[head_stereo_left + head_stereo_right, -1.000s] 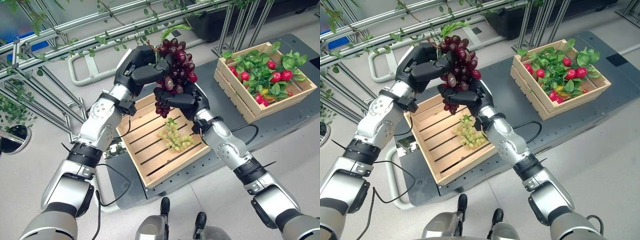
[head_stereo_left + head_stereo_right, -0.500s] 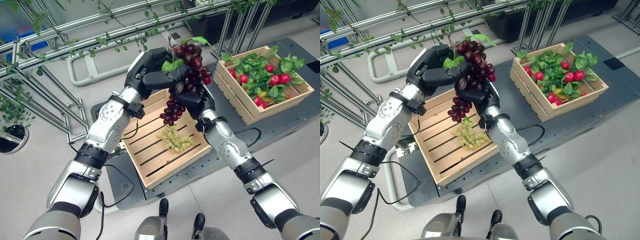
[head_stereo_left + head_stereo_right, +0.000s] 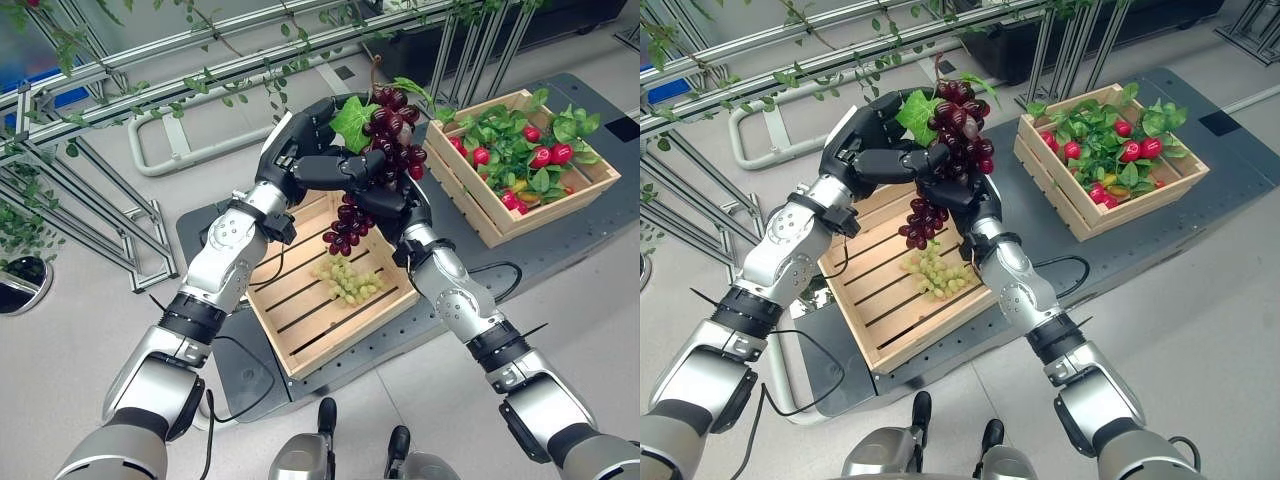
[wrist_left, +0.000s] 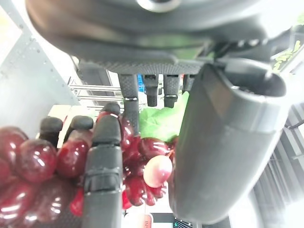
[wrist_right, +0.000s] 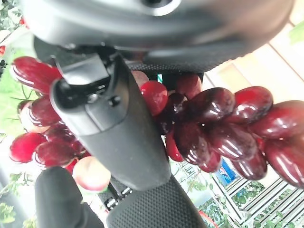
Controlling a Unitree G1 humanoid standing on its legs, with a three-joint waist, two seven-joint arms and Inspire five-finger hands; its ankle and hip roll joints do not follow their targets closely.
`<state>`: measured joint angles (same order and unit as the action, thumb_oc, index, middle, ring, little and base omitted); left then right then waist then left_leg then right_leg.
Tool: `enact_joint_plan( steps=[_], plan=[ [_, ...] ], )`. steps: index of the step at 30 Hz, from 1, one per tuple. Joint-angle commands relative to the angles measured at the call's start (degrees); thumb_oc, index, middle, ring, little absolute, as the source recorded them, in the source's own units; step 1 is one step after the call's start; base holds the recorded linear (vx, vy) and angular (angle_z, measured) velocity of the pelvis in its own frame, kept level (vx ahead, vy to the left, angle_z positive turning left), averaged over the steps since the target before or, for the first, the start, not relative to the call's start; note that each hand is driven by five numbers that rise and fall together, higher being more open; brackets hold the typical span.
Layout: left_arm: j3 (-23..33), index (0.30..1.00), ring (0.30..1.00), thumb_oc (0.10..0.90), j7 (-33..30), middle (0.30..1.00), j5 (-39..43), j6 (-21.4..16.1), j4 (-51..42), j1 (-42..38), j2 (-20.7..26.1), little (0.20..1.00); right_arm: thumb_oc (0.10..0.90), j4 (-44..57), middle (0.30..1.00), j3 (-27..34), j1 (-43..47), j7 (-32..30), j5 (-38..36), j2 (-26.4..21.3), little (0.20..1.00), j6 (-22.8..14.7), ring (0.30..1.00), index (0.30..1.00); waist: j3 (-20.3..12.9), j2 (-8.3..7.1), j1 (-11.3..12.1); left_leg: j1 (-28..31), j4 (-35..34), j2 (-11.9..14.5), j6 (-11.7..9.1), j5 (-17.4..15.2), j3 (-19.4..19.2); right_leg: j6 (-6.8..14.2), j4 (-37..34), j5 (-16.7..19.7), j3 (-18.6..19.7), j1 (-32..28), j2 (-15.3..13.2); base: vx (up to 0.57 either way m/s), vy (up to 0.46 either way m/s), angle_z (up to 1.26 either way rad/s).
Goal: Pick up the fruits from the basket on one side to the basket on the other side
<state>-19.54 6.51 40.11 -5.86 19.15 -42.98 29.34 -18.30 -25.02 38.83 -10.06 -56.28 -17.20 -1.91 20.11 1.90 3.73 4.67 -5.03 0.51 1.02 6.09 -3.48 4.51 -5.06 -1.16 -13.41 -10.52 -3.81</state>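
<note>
Dark red grapes in a long bunch with a green leaf (image 3: 385, 135) hang in the air above the far right corner of the slatted wooden crate (image 3: 300, 300), between it and the second wooden crate of red fruits and green leaves (image 3: 560, 195). Both dark hands are at the bunch: the left hand (image 3: 305, 150) has opened at its upper part, the right hand (image 3: 392, 200) closes on it from beneath, apparently pinching. A pale green grape bunch (image 3: 348, 278) lies in the near crate.
</note>
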Motion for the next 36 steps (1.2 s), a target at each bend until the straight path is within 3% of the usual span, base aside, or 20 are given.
enact_joint_plan(
  steps=[1,5,16,22,27,34,36],
  plan=[
    [7.46,0.900,0.900,0.800,-10.80,0.900,-0.07,-9.27,14.75,5.87,0.68,0.900,0.400,3.36,0.300,6.89,-4.56,4.74,2.73,1.96,0.300,-12.85,0.300,0.300,-18.89,-0.72,-2.02,3.59,0.03,0.66,-1.74,-8.30,-1.47,-0.72,0.06,1.25,1.29,2.41,-2.53,0.02,-0.006,-0.06],
    [9.70,0.900,0.900,0.800,-13.37,0.900,0.50,-12.25,14.11,7.47,-0.40,0.900,0.400,3.39,0.300,8.26,-6.55,4.70,5.02,1.21,0.300,-13.45,0.300,0.300,-18.82,-0.89,-2.65,3.70,0.03,0.93,-1.79,-8.39,-1.96,-0.82,0.06,1.19,1.90,2.61,-2.29,0.01,-0.007,-0.07],
    [10.38,0.900,0.900,0.800,-15.28,0.900,-5.94,-11.92,11.53,10.42,-0.69,0.900,0.400,3.96,0.300,12.57,-10.56,4.66,7.65,-1.92,0.300,-14.18,0.300,0.300,-18.83,-1.34,-4.50,4.40,0.03,1.49,-1.70,-8.74,-3.76,-0.83,0.06,1.24,4.05,2.91,-1.38,-0.01,-0.010,-0.14],
    [10.30,0.900,0.900,0.800,-13.18,0.900,-5.26,-11.82,11.53,10.48,-0.85,0.900,0.400,4.05,0.300,13.60,-12.50,4.95,9.69,-2.37,0.300,-14.53,0.300,0.300,-18.65,-1.36,-5.75,4.72,0.03,1.77,-1.59,-8.89,-5.08,-0.74,0.06,1.48,5.46,3.32,-1.03,-0.01,-0.005,-0.12],
    [10.52,0.900,0.900,0.800,-12.97,0.900,-9.50,-11.74,7.96,13.79,-1.42,0.900,0.400,5.74,0.300,15.04,-17.38,6.95,10.37,-2.18,0.300,-14.70,0.300,0.300,-18.30,-1.56,-6.59,4.94,0.03,1.99,-1.43,-9.13,-5.99,-0.73,0.06,1.47,6.16,3.39,-0.72,-0.01,-0.014,-0.20],
    [12.33,0.900,0.900,0.800,-13.61,0.900,-7.33,-12.60,6.44,19.91,-4.81,0.900,0.400,7.41,0.300,16.51,-22.71,10.38,8.40,-0.79,0.300,-14.95,0.300,0.300,-17.86,-2.29,-7.63,5.44,0.03,2.59,-1.27,-9.25,-6.98,-1.31,0.06,1.10,7.15,3.16,0.21,-0.02,-0.059,-0.16],
    [12.59,0.900,0.900,0.800,-13.95,0.900,-7.92,-13.40,5.40,21.04,-6.00,0.900,0.400,8.65,0.300,16.77,-23.30,10.28,8.23,-0.52,0.300,-14.79,0.300,0.300,-17.71,-2.48,-7.68,6.05,0.03,1.90,-1.10,-9.25,-6.41,-1.42,0.06,1.04,8.98,3.60,0.62,-0.04,0.002,-0.10]
  ],
)
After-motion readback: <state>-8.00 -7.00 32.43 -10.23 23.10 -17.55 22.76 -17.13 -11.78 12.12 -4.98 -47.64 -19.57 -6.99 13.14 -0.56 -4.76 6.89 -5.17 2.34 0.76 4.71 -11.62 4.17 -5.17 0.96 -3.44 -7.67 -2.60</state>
